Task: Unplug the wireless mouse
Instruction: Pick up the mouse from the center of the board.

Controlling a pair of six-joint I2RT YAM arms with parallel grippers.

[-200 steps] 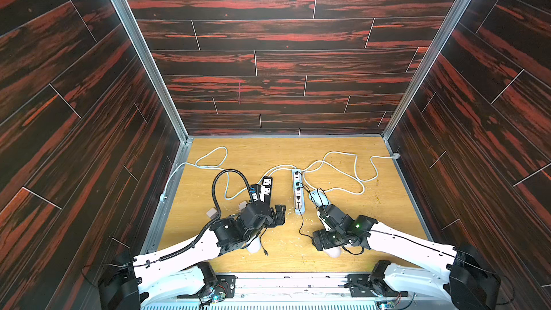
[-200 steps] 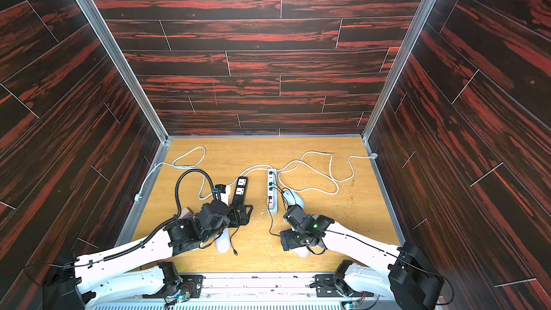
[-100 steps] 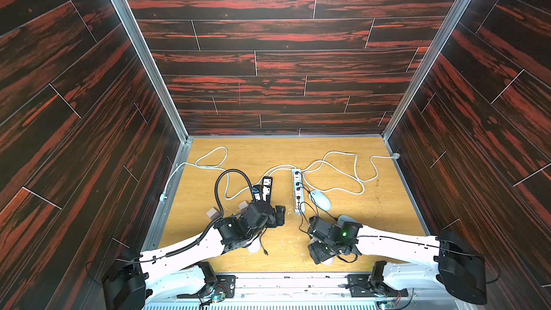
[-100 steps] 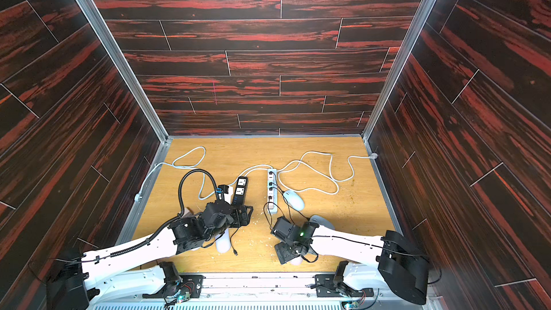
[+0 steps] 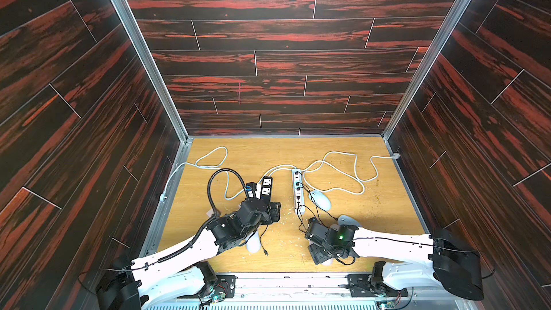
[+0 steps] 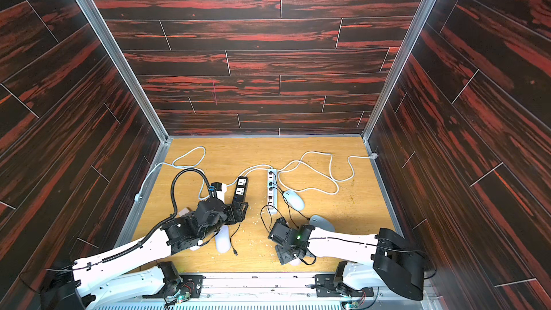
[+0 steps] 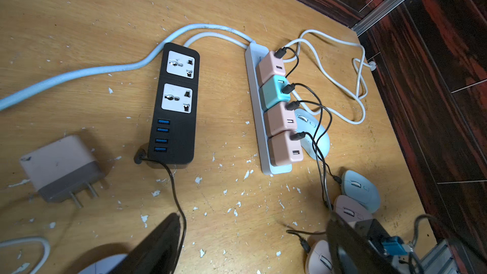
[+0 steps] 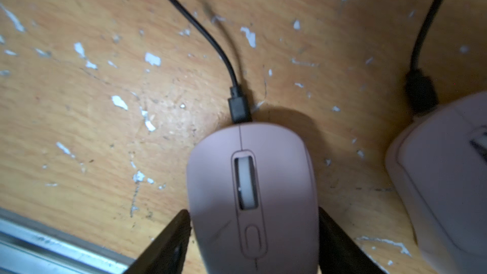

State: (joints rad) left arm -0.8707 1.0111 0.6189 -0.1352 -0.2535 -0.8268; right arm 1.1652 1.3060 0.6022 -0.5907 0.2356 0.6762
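The wireless mouse (image 8: 253,193) is pink and lies near the table's front edge, with a black cable plug (image 8: 238,108) in its nose. My right gripper (image 8: 254,233) is closing on it, with a black finger on either side. In both top views the right gripper (image 5: 320,256) (image 6: 286,256) points down at the front edge and hides most of the mouse. My left gripper (image 7: 253,246) (image 5: 272,211) is open above bare table near the black power strip (image 7: 176,101), with nothing between its fingers.
A white power strip (image 7: 257,106) carries pink and teal chargers (image 7: 274,96) with black cables to several other mice: a second pink mouse (image 8: 442,180), a pale blue mouse (image 7: 361,188) and a white mouse (image 5: 320,199). A loose charger (image 7: 60,167) lies to the left. The metal front rail (image 8: 39,246) is close.
My right arm has drawn back toward the front edge and come down over the pink mouse, its jaws narrowing onto it. The left gripper has hardly moved and has narrowed slightly.
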